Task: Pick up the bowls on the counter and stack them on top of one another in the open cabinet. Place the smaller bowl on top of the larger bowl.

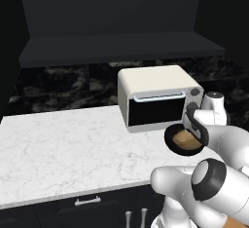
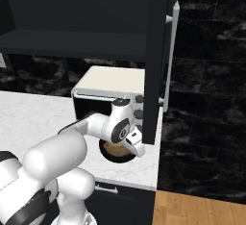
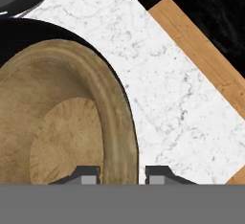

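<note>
The smaller tan wooden bowl [image 3: 62, 122] rests inside the larger glossy black bowl [image 3: 19, 36] on the white marble counter [image 3: 162, 74], just in front of the toaster oven. From the base views the tan bowl [image 1: 184, 138] [image 2: 114, 148] nests in the black bowl [image 1: 170, 142] [image 2: 117, 157] near the counter's right end. My gripper [image 3: 123, 176] points down at the tan bowl's right rim, one fingertip inside the rim and one outside, open with a wide gap showing. The open cabinet [image 1: 121, 42] [image 2: 72, 41] hangs dark above.
A cream toaster oven [image 1: 155, 95] [image 2: 110, 87] stands right behind the bowls. The cabinet's open door [image 2: 156, 60] hangs edge-on above the counter's right end. Past that end lies wooden floor [image 2: 192, 209]. Bare marble stretches to the left [image 1: 63, 149].
</note>
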Robot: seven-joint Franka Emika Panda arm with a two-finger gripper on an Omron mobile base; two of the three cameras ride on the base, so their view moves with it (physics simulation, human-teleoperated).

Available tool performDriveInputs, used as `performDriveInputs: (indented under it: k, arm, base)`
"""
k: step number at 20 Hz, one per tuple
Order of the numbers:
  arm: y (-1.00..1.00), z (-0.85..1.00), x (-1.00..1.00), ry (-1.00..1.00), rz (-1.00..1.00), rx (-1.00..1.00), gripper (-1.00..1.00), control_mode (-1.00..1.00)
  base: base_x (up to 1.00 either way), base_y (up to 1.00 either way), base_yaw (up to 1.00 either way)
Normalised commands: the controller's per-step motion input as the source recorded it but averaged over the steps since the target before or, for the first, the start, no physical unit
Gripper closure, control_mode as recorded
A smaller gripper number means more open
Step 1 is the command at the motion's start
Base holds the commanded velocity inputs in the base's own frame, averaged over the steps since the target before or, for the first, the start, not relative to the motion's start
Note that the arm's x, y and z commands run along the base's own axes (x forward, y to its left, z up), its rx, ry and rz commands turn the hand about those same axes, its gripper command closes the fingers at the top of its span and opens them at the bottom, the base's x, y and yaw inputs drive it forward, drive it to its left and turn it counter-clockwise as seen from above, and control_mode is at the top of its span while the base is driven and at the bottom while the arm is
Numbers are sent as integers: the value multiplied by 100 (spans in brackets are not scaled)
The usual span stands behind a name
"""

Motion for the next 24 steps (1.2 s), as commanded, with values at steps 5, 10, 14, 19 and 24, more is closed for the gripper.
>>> performDriveInputs:
  k: [5, 10, 14, 19, 24]
  arm:
    - [0, 0, 0, 0, 0, 0, -100, -100]
    - [0, 0, 0, 0, 0, 0, -100, -100]
    - [-8, -19, -3, 0, 0, 0, -100, -100]
    - [-3, -33, 2, 0, 0, 0, -100, -100]
    - [0, -20, 12, -1, 0, 0, -100, -100]
  base:
    - [0, 0, 0]
    - [0, 0, 0]
    - [0, 0, 0]
    - [0, 0, 0]
    - [0, 0, 0]
